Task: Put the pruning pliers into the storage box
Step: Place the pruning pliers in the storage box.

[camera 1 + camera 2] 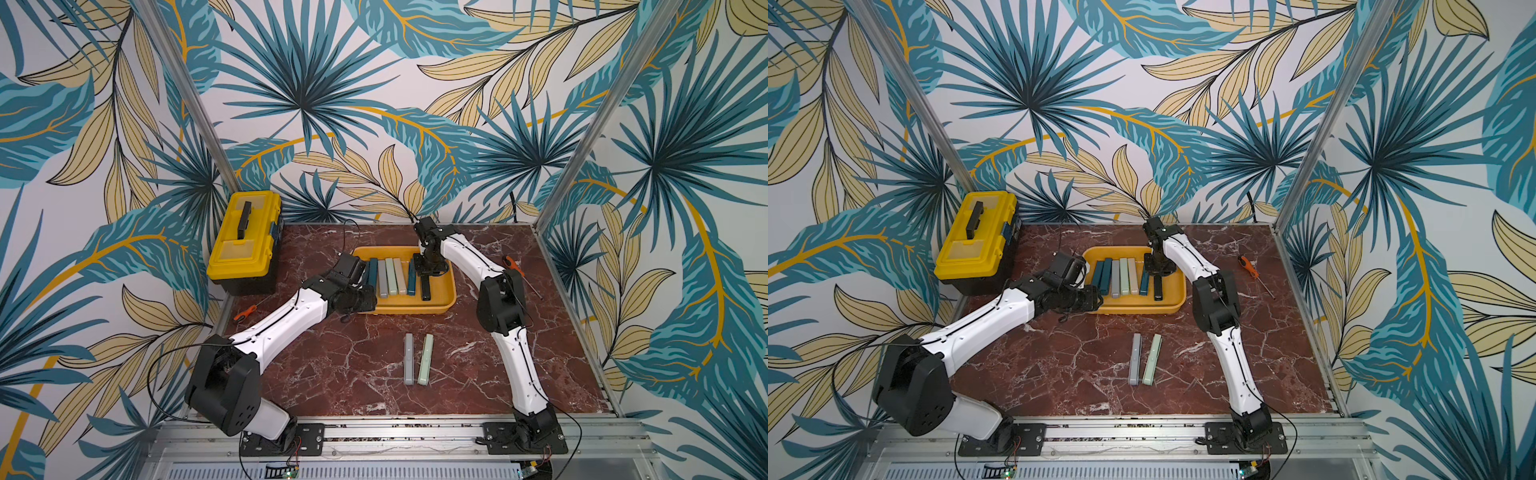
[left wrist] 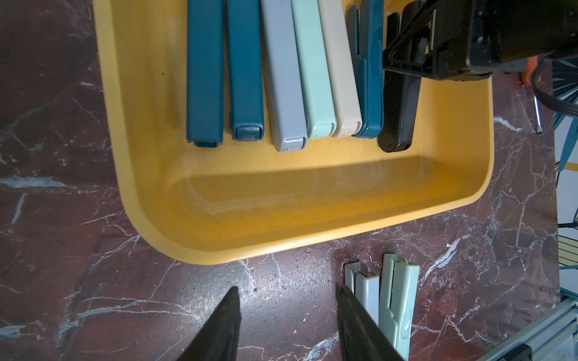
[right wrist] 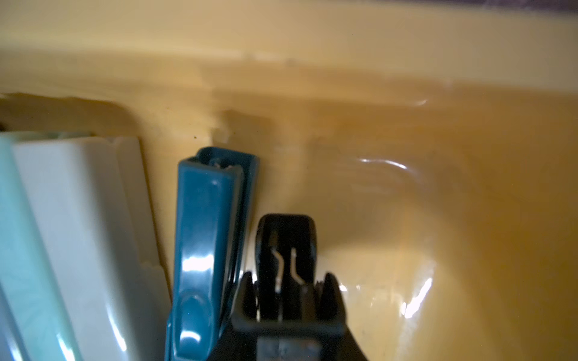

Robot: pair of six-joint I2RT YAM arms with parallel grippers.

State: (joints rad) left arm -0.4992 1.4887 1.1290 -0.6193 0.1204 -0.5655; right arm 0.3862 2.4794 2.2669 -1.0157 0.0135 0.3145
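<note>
Seven slim, bar-shaped pruning pliers (image 2: 283,78) lie in the shallow orange-yellow plastic tray (image 2: 281,200). The right gripper (image 3: 287,278) clamps the black plier (image 3: 286,231); the left gripper (image 2: 287,289) hangs part-open, empty. Leaf-print walls (image 1: 374,83) enclose the red-brown marble tabletop (image 2: 78,281).

Bright even light, soft shadows (right wrist view blurred, glary)

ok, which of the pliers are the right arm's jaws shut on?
The black pliers: the only black piece, last in the row in the storage box, beside a dark teal one. The rest lie free.
</note>
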